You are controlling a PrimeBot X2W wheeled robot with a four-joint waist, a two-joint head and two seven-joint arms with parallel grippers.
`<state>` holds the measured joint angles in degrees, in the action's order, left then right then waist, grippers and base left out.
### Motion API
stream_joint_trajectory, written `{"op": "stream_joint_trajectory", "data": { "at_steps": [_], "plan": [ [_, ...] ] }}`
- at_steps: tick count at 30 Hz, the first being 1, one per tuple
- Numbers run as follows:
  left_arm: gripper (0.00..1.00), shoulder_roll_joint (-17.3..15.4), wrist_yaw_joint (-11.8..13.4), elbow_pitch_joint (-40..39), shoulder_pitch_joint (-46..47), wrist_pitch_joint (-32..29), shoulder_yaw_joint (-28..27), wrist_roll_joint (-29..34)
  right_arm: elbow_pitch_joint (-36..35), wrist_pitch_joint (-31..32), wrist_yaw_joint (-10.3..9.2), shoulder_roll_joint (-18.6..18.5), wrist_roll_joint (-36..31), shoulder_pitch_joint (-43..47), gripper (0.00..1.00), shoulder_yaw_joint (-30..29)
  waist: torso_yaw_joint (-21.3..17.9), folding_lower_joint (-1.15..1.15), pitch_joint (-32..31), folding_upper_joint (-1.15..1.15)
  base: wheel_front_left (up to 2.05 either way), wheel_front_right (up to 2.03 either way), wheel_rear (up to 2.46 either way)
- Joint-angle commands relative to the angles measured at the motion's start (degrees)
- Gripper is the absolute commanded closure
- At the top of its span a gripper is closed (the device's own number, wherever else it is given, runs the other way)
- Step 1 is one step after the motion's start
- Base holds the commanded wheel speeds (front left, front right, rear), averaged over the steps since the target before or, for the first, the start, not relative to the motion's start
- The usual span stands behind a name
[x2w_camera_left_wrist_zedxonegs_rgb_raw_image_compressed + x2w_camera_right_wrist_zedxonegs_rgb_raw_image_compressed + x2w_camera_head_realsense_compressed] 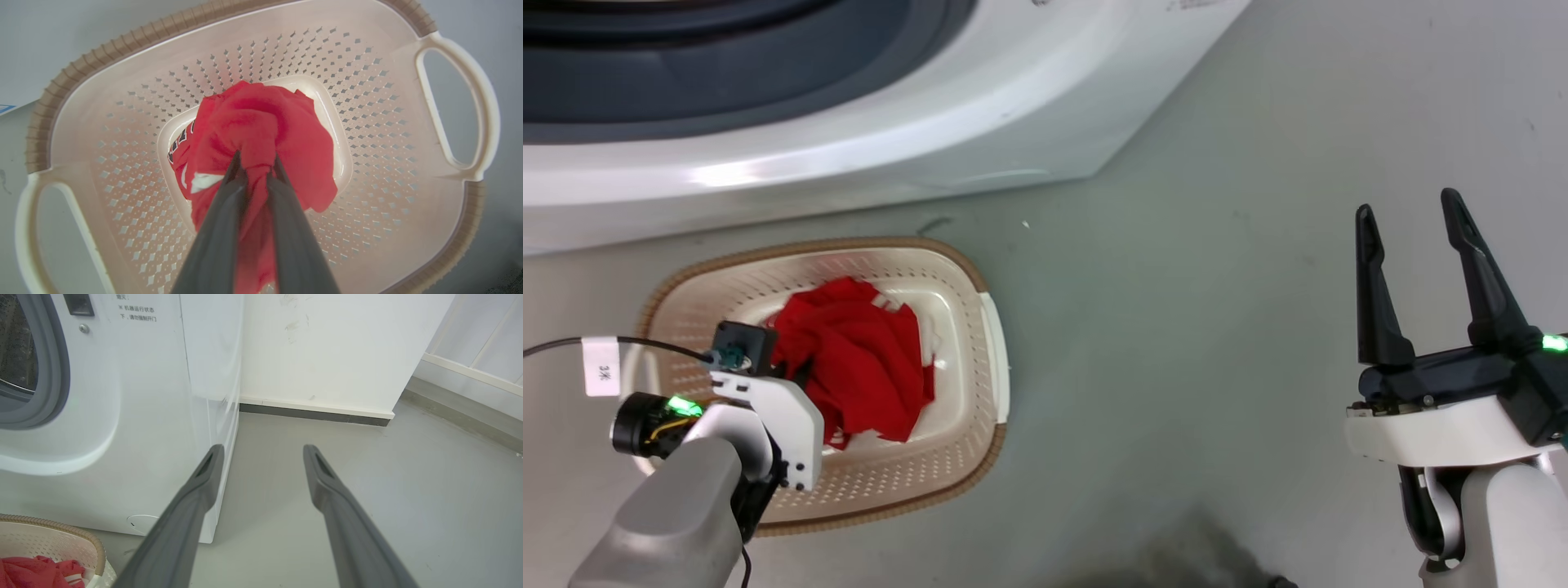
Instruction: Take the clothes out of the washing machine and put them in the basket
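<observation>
The cream basket [992,359] stands on the floor in front of the white washing machine [915,114]. The clothes [858,367] lie bunched in it: bright red fabric on top, and a piece with white patches [182,153] beneath. In the left wrist view my left gripper [256,162] points down into the basket [122,41], shut on a fold of the red clothes [265,118]. My right gripper [1408,204] hovers open over bare floor far to the right, holding nothing. In the right wrist view, its gripper [263,448] faces the machine's front corner [143,416].
The grey door ring [55,375] and a slice of steel drum [16,343] show at the left. A white wall with dark skirting [314,414] stands behind. A black cable with a paper tag [602,367] runs to my left wrist [768,408]. Grey floor [1176,367] stretches right of the basket.
</observation>
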<state>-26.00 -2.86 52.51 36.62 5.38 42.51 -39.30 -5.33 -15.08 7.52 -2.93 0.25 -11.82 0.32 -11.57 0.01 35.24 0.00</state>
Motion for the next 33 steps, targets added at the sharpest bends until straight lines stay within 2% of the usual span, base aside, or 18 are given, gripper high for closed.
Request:
{"op": "stream_joint_trajectory", "data": {
  "at_steps": [1,11,20,21,22,26,33],
  "plan": [
    [1.00,0.4,0.2,1.2,1.3,0.6,-0.1,0.3,-0.4,-0.1,-0.06,0.1,0.3,-0.8,0.00,-0.2,-1.9,-0.01,2.7,0.00,0.00,0.00,0.00],
    [1.00,3.2,-0.3,13.5,7.9,4.9,-0.5,0.4,-2.0,-0.1,-0.06,0.1,0.8,-2.0,0.00,0.7,-3.7,-0.01,8.4,0.00,0.00,0.00,0.00],
    [1.00,5.2,-1.1,18.6,11.2,6.5,-0.4,-0.1,-2.9,-0.1,-0.06,0.1,0.1,-2.8,0.00,0.8,-3.7,-0.01,10.6,0.00,0.00,0.00,0.00],
    [0.60,5.5,-1.1,18.9,11.3,6.5,-0.4,-0.1,-2.9,-0.1,-0.06,0.1,0.0,-2.8,0.00,0.7,-3.6,-0.01,10.4,0.00,0.00,0.00,0.00],
    [0.00,5.8,-0.9,19.2,11.3,6.8,-0.3,-0.1,-2.9,-0.1,-0.06,0.1,-0.2,-2.6,0.00,0.6,-3.5,-0.01,10.2,0.00,0.00,0.00,0.00],
    [0.00,6.7,-0.3,19.8,11.1,8.0,-0.5,-0.4,-2.2,-0.1,-0.06,0.1,-1.0,-2.2,0.00,0.5,-2.7,-0.01,8.5,0.00,0.00,0.00,0.00],
    [0.00,8.3,-0.9,19.5,9.2,9.6,-1.3,-1.0,-0.9,-0.1,-0.06,0.1,-1.5,-1.3,0.00,0.8,-1.2,-0.01,2.8,0.00,0.00,0.00,0.00]
  ]
}}
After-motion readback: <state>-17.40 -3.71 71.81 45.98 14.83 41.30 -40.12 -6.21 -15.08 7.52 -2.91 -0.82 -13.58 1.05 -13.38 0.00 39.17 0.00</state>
